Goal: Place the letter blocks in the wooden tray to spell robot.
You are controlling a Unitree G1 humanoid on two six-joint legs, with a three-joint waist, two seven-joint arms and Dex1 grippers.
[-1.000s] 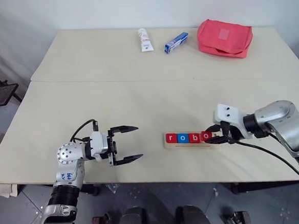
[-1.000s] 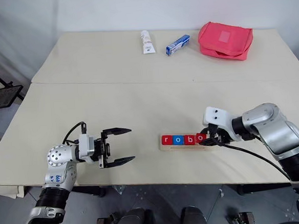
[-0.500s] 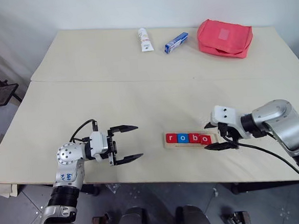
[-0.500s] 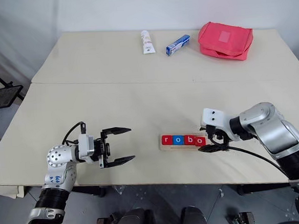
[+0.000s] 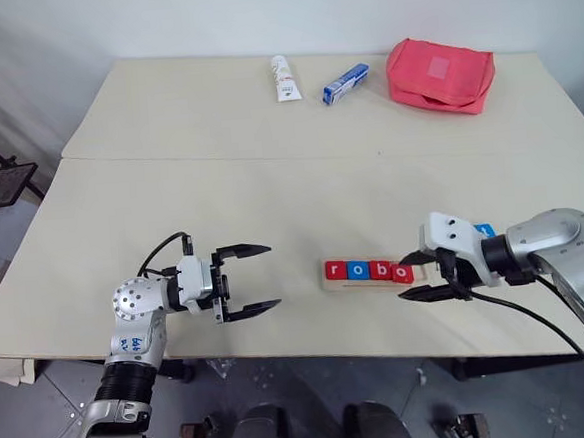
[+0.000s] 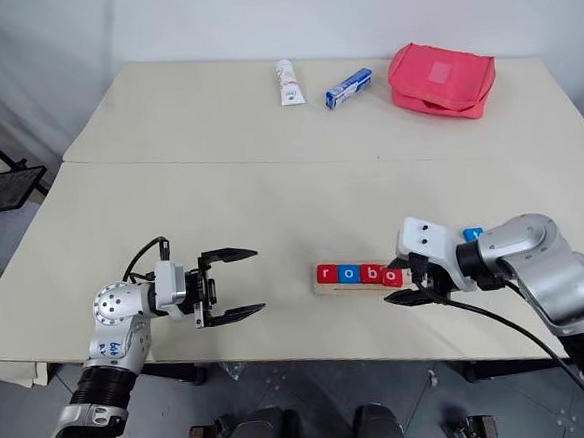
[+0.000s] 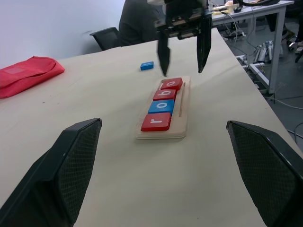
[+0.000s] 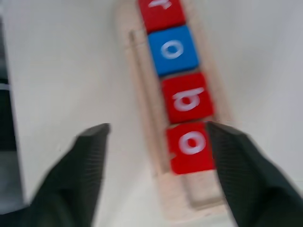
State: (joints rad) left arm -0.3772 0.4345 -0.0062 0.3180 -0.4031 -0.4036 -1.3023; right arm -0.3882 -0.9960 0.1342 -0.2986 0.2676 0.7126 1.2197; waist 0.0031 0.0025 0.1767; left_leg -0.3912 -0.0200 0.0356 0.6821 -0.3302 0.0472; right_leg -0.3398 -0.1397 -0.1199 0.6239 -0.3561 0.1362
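The wooden tray (image 5: 362,284) lies near the table's front edge, right of centre. Four letter blocks sit in it, spelling r (image 5: 335,270), o (image 5: 357,271), b (image 5: 379,270), o (image 5: 402,270): red, blue, red, red. A loose blue block (image 5: 483,231) lies flat on the table behind my right wrist. My right gripper (image 5: 418,276) hovers open just off the tray's right end, holding nothing. In the right wrist view its fingers (image 8: 92,170) straddle the last red o (image 8: 191,144). My left gripper (image 5: 273,276) is open and empty, pointing at the tray from the left.
At the table's far side lie a white tube (image 5: 282,77), a blue-and-white box (image 5: 345,83) and a red pouch (image 5: 439,73). The table's front edge runs close below the tray. In the left wrist view a seated person (image 7: 137,19) and desks show behind the table.
My right gripper let go of the last red o in the tray, opened and drew back to the right, uncovering the loose blue block. The left arm stayed still.
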